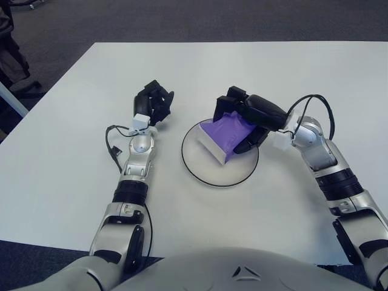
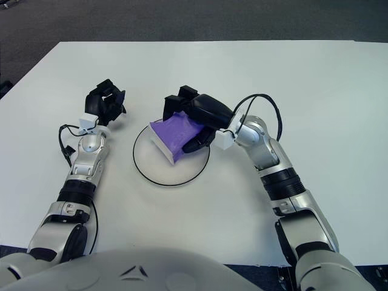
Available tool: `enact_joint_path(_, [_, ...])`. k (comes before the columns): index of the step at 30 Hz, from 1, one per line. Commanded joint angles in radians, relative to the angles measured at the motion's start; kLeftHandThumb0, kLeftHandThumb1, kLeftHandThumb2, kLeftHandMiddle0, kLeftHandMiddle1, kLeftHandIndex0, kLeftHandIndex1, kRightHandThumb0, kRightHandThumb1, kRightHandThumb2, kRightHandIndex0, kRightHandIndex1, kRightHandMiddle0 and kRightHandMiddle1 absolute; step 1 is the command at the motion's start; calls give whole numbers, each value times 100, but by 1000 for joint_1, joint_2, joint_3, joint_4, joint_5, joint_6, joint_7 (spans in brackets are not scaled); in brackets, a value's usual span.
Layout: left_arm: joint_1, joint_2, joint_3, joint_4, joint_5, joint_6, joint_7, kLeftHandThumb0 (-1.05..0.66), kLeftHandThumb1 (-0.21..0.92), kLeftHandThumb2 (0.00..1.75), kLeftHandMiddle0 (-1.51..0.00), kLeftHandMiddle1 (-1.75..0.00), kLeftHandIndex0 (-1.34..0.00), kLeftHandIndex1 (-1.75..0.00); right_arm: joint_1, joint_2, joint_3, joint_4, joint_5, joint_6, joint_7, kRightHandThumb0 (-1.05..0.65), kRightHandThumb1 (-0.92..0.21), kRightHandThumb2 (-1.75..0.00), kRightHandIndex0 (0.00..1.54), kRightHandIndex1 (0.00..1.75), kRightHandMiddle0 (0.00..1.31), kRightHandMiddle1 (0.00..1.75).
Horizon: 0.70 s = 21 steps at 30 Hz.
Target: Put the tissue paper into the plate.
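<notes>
White table (image 1: 73,182), right hand (image 1: 251,118) fingers clasping purple tissue pack (image 1: 224,134) over plate (image 1: 206,170), left hand (image 1: 154,104) fingers curled empty left of plate.

The plate (image 1: 209,173) sits near the middle of the table (image 1: 60,176). The tissue pack (image 1: 221,136) lies over the plate's back part, with the right hand (image 1: 254,118) around it. The left hand (image 1: 154,104) shows left of the plate.

A purple tissue pack (image 1: 225,133) with a white end is being held tilted over the upper part of the plate (image 1: 209,170), its white end being pointed down toward the plate's left half. The plate, white and round with a thin dark rim, is being carried flat by the white table (image 1: 73,182).
</notes>
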Motion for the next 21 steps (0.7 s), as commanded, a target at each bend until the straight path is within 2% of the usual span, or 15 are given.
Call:
enact_joint_path(1, [157, -59, -12, 90, 4, 2, 12, -37, 92, 33, -100, -175, -90, -175, 4, -15, -7, -22, -2, 7, 13, 0, -78, -55, 48, 159, 38, 136])
enact_joint_path(5, [157, -59, -13, 91, 5, 1, 14, -37, 92, 33, -100, -175, -90, -175, 9, -19, -7, -32, 6, 11, 20, 0, -88, -37, 47, 155, 35, 134])
enact_joint_path(7, [157, -59, -13, 91, 6, 1, 15, -37, 92, 33, -100, -175, -90, -175, 10, -20, -6, -35, 15, 15, 29, 0, -90, -34, 48, 153, 33, 136])
enact_joint_path(10, [158, -58, -13, 90, 7, 2, 15, -37, 92, 33, -100, -175, -90, -175, 11, -21, -5, -42, 29, 25, 44, 0, -91, -33, 48, 151, 30, 139])
enact_joint_path(12, [158, -58, -13, 90, 7, 3, 15, -37, 92, 33, -100, -175, -90, -175, 11, -21, -5, -47, 37, 33, 53, 0, -92, -33, 42, 150, 32, 143])
enact_joint_path(17, [156, -56, -12, 93, 6, 3, 15, -37, 92, 32, -100, -175, -90, -175, 10, -19, -7, -55, 41, 43, 65, 0, -92, -34, 50, 143, 22, 150])
enact_joint_path(20, [154, -56, -12, 98, 7, 2, 15, -37, 92, 32, -101, -175, -91, -175, 4, -18, -6, -52, 54, 22, 71, 0, -92, -34, 50, 139, 19, 156])
enact_joint_path(21, [153, -56, -12, 100, 7, 1, 15, -37, 92, 32, -101, -175, -91, -175, 2, -18, -6, -50, 58, 13, 72, -6, -92, -30, 48, 125, 18, 143])
